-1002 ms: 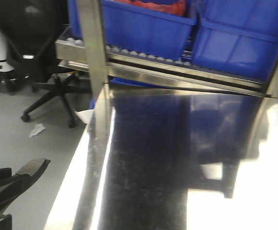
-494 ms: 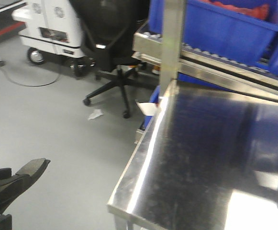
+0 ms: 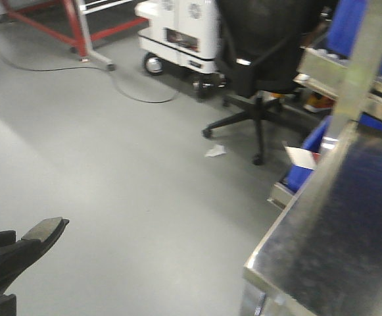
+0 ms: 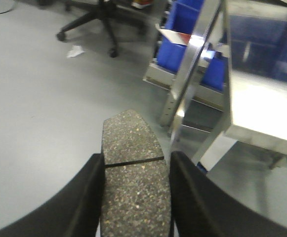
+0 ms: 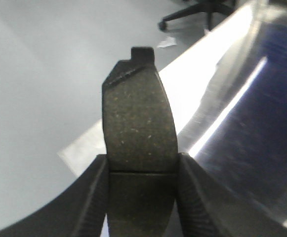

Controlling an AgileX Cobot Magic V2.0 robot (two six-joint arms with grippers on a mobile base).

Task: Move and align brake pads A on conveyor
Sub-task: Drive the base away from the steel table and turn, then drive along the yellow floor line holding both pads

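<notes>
One brake pad (image 4: 133, 182) is clamped between the left jaws, speckled grey-brown face up, its centre groove crossing level with the dark fingertips (image 4: 86, 197); it hangs over the grey floor (image 4: 34, 108), left of the steel desk (image 4: 262, 103) and apart from it; blue bins (image 4: 183, 49) sit low under the desk's far end.

A second brake pad (image 5: 139, 128) is gripped by the right jaws along its long sides, its notched backing tab pointing far; it is above the desk's left edge (image 5: 242, 98), with floor to its left; I cannot tell whether it touches the steel.

In the front view the left jaws show at the near left corner, the desk (image 3: 329, 224) at the right; beyond stand a black office chair (image 3: 263, 66), a white wheeled unit (image 3: 181, 29) and a red frame (image 3: 79, 20); a paper scrap (image 3: 215, 151) lies on the floor near the chair.
</notes>
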